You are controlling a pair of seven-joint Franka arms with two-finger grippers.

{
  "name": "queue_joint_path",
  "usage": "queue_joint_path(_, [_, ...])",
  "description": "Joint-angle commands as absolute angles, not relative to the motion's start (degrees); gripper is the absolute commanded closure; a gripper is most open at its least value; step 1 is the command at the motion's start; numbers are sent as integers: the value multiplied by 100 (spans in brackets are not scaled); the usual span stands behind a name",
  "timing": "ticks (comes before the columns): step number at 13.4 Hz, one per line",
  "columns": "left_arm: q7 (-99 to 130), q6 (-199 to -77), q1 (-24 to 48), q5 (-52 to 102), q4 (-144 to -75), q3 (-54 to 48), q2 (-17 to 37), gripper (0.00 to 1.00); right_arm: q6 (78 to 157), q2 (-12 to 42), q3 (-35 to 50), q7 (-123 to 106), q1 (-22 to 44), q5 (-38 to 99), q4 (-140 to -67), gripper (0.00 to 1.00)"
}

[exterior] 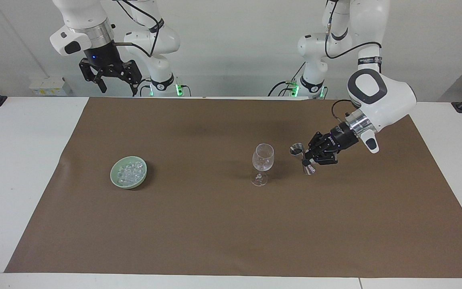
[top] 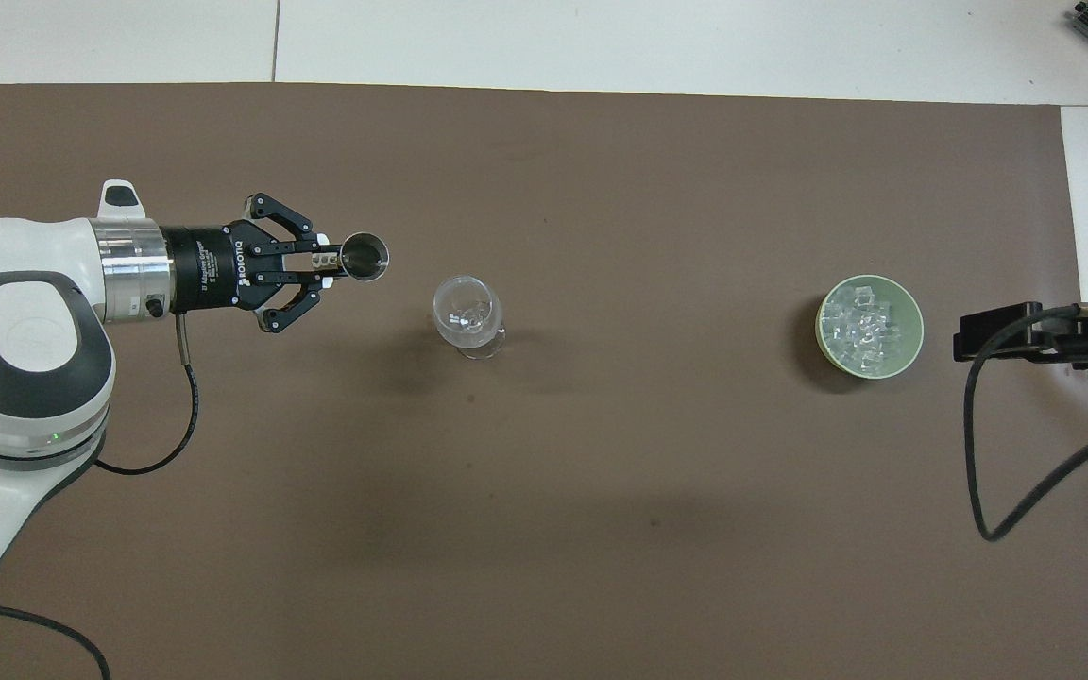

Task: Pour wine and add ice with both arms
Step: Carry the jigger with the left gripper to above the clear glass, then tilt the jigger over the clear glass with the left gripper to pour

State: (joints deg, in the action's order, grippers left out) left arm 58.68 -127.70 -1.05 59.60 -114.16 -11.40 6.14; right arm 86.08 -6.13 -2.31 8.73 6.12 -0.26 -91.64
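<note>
Left gripper point(exterior: 308, 161): clamped on the waist of a steel jigger point(exterior: 302, 159), tilted, over the brown mat point(exterior: 215, 233) just beside the wine glass point(exterior: 262, 163), toward the left arm's end.
Right gripper point(exterior: 110, 74): jaws spread, empty, waiting high near its base.
Wine glass: upright on the mat.
Ice point(exterior: 130, 171): in the pale green bowl point(exterior: 115, 180), well apart from the glass toward the right arm's end.
</note>
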Motion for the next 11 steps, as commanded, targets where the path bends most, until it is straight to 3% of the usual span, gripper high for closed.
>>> queue_joint_path(1, [6056, -13095, 166, 6021, -11663, -1072, 378, 100, 8534, -677, -264, 800, 598, 26, -9211, 0])
queue_joint_path(11, [5986, -13781, 720, 5994, -11883, -1063, 246, 100, 8534, -677, -264, 791, 598, 26, -9211, 0])
